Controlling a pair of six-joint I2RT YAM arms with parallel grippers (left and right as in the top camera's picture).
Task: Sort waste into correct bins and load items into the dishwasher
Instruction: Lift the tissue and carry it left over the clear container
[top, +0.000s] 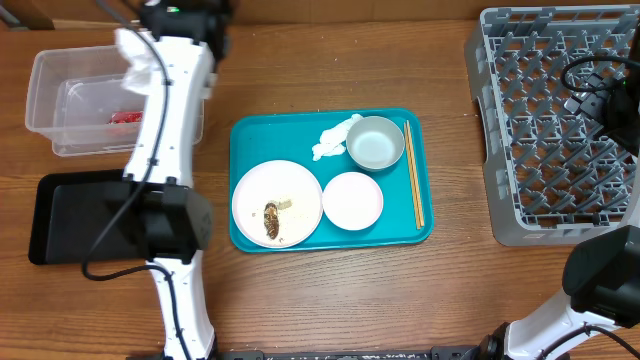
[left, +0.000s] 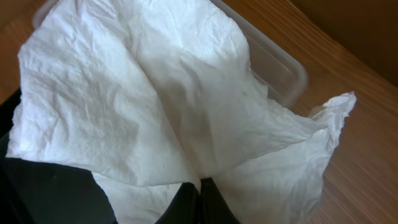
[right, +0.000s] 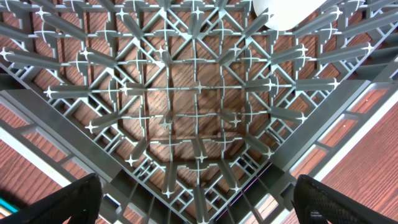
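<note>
The left gripper (left: 200, 198) pinches a crumpled white tissue (left: 149, 93) between its jaws, with the clear tub (left: 283, 65) just beyond and below it. One flap reaches past the tub's rim, so on release the tissue may drape over the edge or cling to a finger. The right gripper (right: 199, 202) hangs spread wide above the dish rack (right: 199, 112)

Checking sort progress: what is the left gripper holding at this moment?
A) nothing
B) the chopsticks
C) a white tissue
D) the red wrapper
C: in the left wrist view, the left gripper is pinched shut on a crumpled white tissue by the clear tub. The red wrapper lies in the tub, and the chopsticks lie on the teal tray.
</note>
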